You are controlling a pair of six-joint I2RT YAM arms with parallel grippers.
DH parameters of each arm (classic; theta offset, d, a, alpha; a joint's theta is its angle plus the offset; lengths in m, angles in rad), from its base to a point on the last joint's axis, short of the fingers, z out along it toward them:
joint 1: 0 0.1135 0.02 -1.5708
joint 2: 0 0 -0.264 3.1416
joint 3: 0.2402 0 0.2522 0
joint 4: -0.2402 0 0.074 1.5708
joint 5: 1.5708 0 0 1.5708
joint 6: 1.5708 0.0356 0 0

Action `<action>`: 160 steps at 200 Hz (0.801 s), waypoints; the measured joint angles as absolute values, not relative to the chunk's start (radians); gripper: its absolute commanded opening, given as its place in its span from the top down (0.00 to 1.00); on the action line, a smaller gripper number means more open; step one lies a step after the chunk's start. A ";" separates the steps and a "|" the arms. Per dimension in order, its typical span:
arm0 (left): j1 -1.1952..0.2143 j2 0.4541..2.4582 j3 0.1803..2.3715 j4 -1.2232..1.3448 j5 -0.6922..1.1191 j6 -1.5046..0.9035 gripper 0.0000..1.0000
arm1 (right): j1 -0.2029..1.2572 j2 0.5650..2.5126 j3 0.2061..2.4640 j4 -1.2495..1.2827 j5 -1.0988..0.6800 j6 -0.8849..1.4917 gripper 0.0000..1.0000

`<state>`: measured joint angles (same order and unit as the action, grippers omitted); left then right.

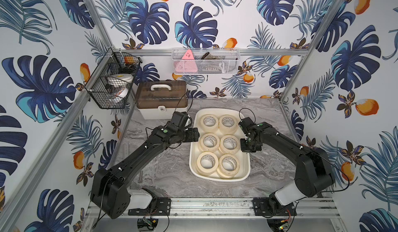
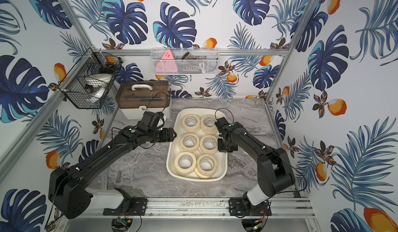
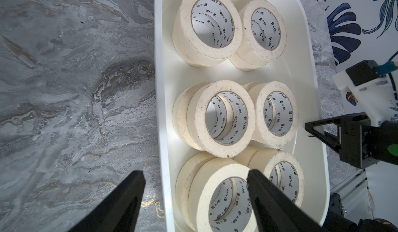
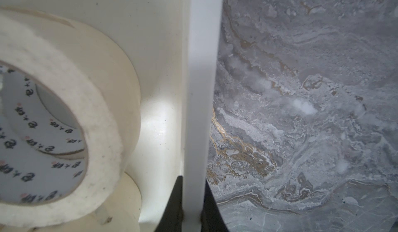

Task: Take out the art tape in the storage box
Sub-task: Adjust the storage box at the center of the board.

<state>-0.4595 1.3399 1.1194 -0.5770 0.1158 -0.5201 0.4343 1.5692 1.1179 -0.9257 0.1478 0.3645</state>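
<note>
No art tape (image 1: 198, 162) is judged yet taken from the storage box (image 1: 219, 178), which is pinched by its right rim in the right gripper (image 4: 192, 198); the spread left gripper (image 3: 195, 174), above the left rim, must next be lowered onto a roll (image 3: 200, 121).

bright and evenly lit from above in both top views, with only faint, soft shadows. sharp in the left wrist view. blurs the nearest art tape (image 4: 75, 86) in the right wrist view, with a glare patch on the storage box (image 4: 159, 116) wall.
</note>
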 measured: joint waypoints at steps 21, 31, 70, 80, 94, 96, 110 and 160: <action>-0.459 1.339 1.119 -0.578 0.109 -0.519 0.16 | 0.439 1.574 1.145 -0.936 0.147 0.362 1.00; -0.459 1.339 1.119 -0.579 0.108 -0.516 0.15 | 0.439 1.574 1.151 -0.937 0.147 0.362 0.93; -0.459 1.338 1.120 -0.583 0.105 -0.502 0.09 | 0.444 1.523 1.166 -0.944 0.141 0.364 0.55; -0.459 1.336 1.120 -0.584 0.105 -0.502 0.07 | 0.444 1.504 1.178 -0.946 0.142 0.373 0.54; -0.459 1.330 1.120 -0.584 0.105 -0.502 0.06 | 0.444 1.489 1.205 -0.958 0.149 0.378 0.51; -0.459 1.328 1.120 -0.584 0.105 -0.502 0.06 | 0.444 1.488 1.209 -0.961 0.149 0.378 0.50; -0.459 1.317 1.120 -0.584 0.105 -0.502 0.04 | 0.444 1.481 1.245 -0.976 0.151 0.385 0.49; -0.459 1.267 1.120 -0.587 0.095 -0.501 0.01 | 0.451 1.455 1.311 -0.907 0.001 0.508 0.46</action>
